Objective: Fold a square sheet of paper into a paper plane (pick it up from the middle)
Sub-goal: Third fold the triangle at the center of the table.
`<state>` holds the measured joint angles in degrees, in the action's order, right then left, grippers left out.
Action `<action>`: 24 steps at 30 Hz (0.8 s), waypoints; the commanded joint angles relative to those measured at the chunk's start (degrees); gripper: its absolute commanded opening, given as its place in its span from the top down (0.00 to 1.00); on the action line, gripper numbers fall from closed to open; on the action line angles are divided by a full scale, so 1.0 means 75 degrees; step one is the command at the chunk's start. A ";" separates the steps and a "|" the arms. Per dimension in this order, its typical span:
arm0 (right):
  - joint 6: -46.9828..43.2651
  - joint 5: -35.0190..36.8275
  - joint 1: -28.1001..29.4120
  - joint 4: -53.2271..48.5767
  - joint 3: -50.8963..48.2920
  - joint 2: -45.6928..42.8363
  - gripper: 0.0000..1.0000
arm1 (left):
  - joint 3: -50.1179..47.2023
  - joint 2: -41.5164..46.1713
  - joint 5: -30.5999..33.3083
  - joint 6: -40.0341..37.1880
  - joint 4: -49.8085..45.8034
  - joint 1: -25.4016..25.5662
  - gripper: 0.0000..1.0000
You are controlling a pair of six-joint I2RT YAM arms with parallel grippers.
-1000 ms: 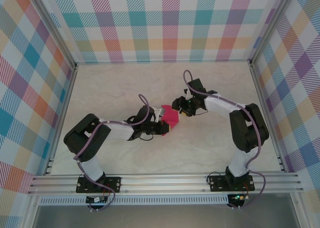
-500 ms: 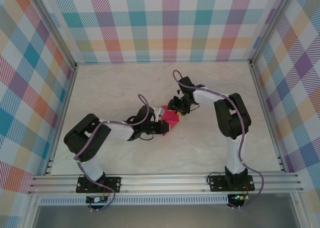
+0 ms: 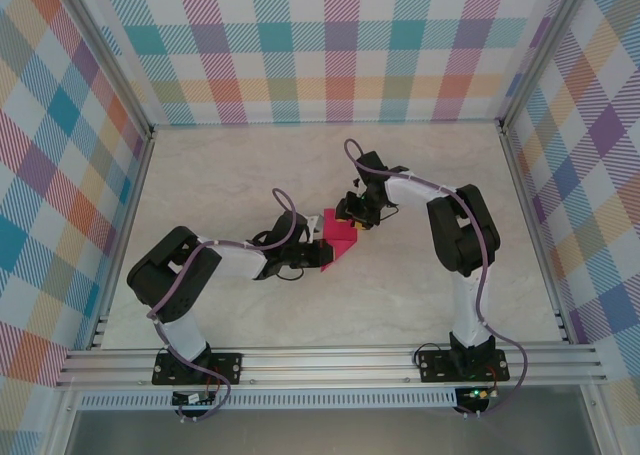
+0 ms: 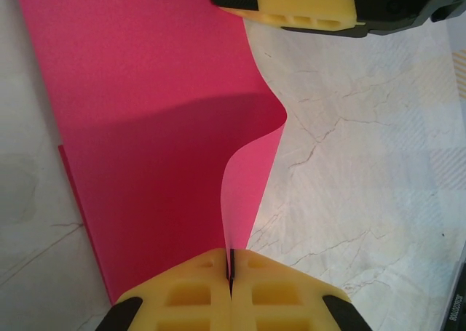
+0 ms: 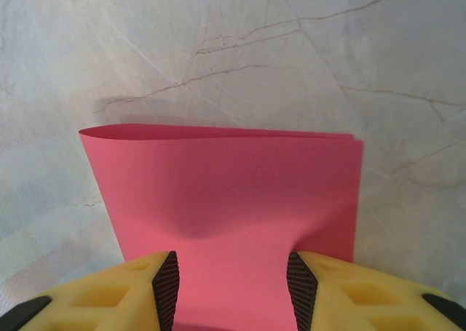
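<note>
Marble tabletop (image 3: 230, 175): the square sheet of paper (image 3: 338, 237) is seen approx. at centre, doubled over, w/ the upper layer bowed up in a curl rather than lying flat. The left end effector (image 3: 318, 253) is clamped shut on the sheet at its 7 o'clock side, the thin edge pinched between the pads in the wrist view. The right end effector (image 3: 352, 218) is placed at the sheet's 1 o'clock, jaws part-open astride the paper, nothing clamped; contact can't be told. Step judged: corner fold, crease not yet set. Next: edges to be matched, fold pressed flat w/o slip.
</note>
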<state>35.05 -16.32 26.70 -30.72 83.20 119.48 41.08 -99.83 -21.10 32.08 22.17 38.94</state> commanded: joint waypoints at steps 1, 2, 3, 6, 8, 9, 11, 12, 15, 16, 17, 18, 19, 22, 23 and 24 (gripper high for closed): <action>-0.0197 0.0230 0.0050 -0.0516 0.0008 0.0362 0.53 | 0.0186 -0.0066 0.0165 -0.0173 -0.0283 -0.0118 1.00; -0.0199 0.0219 0.0051 -0.0519 0.0005 0.0365 0.53 | 0.0206 -0.0060 0.0193 -0.0197 -0.0324 -0.0118 1.00; -0.0202 0.0219 0.0050 -0.0527 0.0010 0.0364 0.53 | 0.0206 -0.0059 0.0222 -0.0205 -0.0331 -0.0118 1.00; -0.0221 0.0218 0.0055 -0.0533 0.0014 0.0384 0.53 | 0.0218 -0.0039 0.0269 -0.0258 -0.0320 -0.0129 1.00; -0.0238 0.0220 0.0053 -0.0556 0.0005 0.0416 0.53 | 0.0281 -0.0060 0.0270 -0.0360 -0.0377 -0.0129 1.00; -0.0248 0.0219 0.0050 -0.0561 -0.0001 0.0417 0.53 | 0.0299 -0.0060 0.0282 -0.0390 -0.0378 -0.0129 1.00; -0.0266 0.0259 0.0050 -0.0590 -0.0002 0.0437 0.53 | 0.0309 -0.0066 0.0282 -0.0456 -0.0378 -0.0147 1.00; -0.0267 0.0282 0.0050 -0.0617 -0.0004 0.0461 0.53 | 0.0309 -0.0060 0.0282 -0.0478 -0.0347 -0.0144 1.00; -0.0300 0.0334 0.0050 -0.0690 0.0002 0.0505 0.53 | 0.0344 -0.0041 0.0323 -0.0573 -0.0401 -0.0168 1.00; -0.0313 0.0363 0.0050 -0.0707 0.0003 0.0538 0.53 | 0.0347 -0.0047 0.0336 -0.0608 -0.0411 -0.0170 1.00; -0.0319 0.0391 0.0051 -0.0726 0.0000 0.0559 0.53 | 0.0337 -0.0043 0.0330 -0.0637 -0.0405 -0.0190 1.00; -0.0325 0.0405 0.0050 -0.0749 -0.0007 0.0583 0.53 | 0.0339 -0.0048 0.0339 -0.0647 -0.0402 -0.0199 1.00; -0.0331 0.0412 0.0050 -0.0764 0.0004 0.0605 0.54 | 0.0347 -0.0054 0.0343 -0.0662 -0.0393 -0.0208 1.00; -0.0348 0.0444 0.0047 -0.0805 -0.0024 0.0645 0.53 | 0.0336 -0.0060 0.0375 -0.0682 -0.0378 -0.0223 1.00; -0.0349 0.0447 0.0050 -0.0807 -0.0030 0.0653 0.53 | 0.0336 -0.0063 0.0391 -0.0679 -0.0373 -0.0235 1.00; -0.0356 0.0453 0.0050 -0.0808 -0.0030 0.0652 0.54 | 0.0319 -0.0071 0.0418 -0.0680 -0.0346 -0.0235 1.00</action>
<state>33.56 -16.27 26.70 -32.05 84.14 120.29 42.22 -99.85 -19.59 28.45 19.53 38.15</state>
